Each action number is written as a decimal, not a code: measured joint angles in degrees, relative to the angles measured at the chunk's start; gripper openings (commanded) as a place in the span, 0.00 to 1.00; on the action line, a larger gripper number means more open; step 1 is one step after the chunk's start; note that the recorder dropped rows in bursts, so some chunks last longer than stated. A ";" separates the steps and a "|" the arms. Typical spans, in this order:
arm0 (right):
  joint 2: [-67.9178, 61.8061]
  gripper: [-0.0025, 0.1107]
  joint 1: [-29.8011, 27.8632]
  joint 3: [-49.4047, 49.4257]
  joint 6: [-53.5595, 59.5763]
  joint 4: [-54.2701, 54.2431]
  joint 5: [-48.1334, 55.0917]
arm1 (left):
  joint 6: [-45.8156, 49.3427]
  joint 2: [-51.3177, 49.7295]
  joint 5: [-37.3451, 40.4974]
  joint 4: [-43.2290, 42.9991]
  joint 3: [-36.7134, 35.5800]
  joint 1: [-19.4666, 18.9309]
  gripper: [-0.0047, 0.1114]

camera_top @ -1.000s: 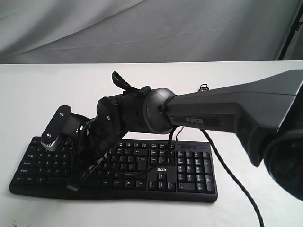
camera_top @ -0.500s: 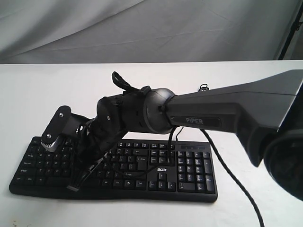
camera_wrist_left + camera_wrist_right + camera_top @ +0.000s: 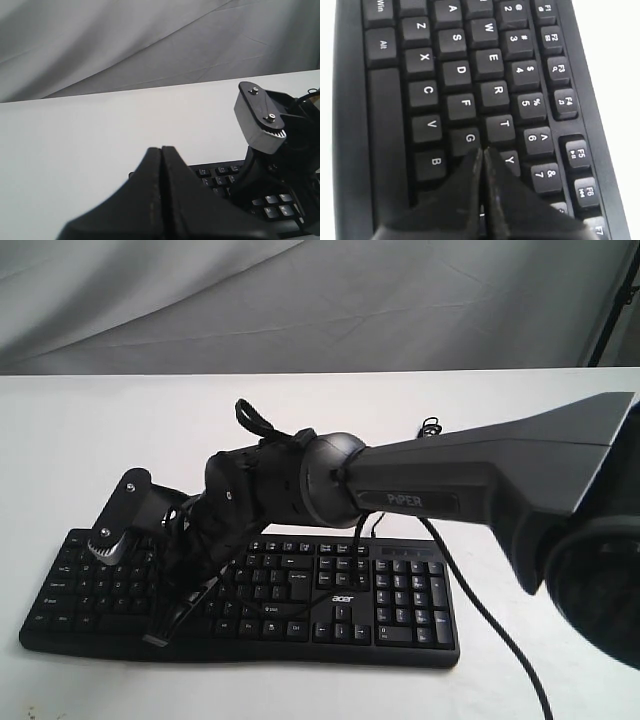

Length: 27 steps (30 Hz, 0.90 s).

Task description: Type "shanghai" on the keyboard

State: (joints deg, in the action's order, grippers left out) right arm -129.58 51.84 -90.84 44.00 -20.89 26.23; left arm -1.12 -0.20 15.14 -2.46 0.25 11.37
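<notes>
The keyboard (image 3: pixel 400 602) lies flat on the white table (image 3: pixel 90 440). The right gripper (image 3: pixel 483 151) reaches across to the letter part of the keyboard, with its jaws pressed together into one narrow tip. In the right wrist view this tip stands just past the G key (image 3: pixel 468 138) and the Y key (image 3: pixel 509 160). I judge therefore that it is over the H key, which it hides. Whether it touches the key, I cannot tell. The left gripper (image 3: pixel 161 150) has its jaws together too and hangs apart from the keyboard, off the end where the letter keys are.

The keyboard looks stiff and rather light, so it may slide under a slanted push. It needs no grasp. The right way is to press straight down on the middle of one key cap, softly, because the keys are springy and their neighbours sit close.
</notes>
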 measured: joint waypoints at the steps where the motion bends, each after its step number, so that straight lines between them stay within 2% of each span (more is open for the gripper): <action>1: 0.00 0.02 0.00 0.00 0.15 0.00 0.00 | 0.00 0.00 0.00 0.00 0.00 0.00 0.04; 4: -0.14 0.02 0.00 0.00 0.15 -0.23 -0.24 | 0.00 0.00 0.00 0.00 0.00 0.00 0.04; 9: -1.02 0.02 0.00 -6.34 0.15 -0.15 4.52 | 0.00 0.00 0.00 0.00 0.00 0.00 0.04; 14: -3.85 0.02 0.92 -17.72 -0.58 0.41 9.66 | 0.00 0.00 0.00 0.00 0.00 0.00 0.04; 24: -19.74 0.02 3.85 -44.36 -6.82 5.42 26.78 | 0.00 0.00 0.00 0.00 0.00 0.00 0.04; 27: -21.86 0.02 4.03 -49.60 -7.80 6.37 29.63 | 0.00 0.00 0.00 0.00 0.00 0.00 0.04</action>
State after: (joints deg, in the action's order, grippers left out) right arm -151.44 55.87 -140.44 36.21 -14.52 55.85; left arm -1.12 -0.20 15.14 -2.46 0.25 11.37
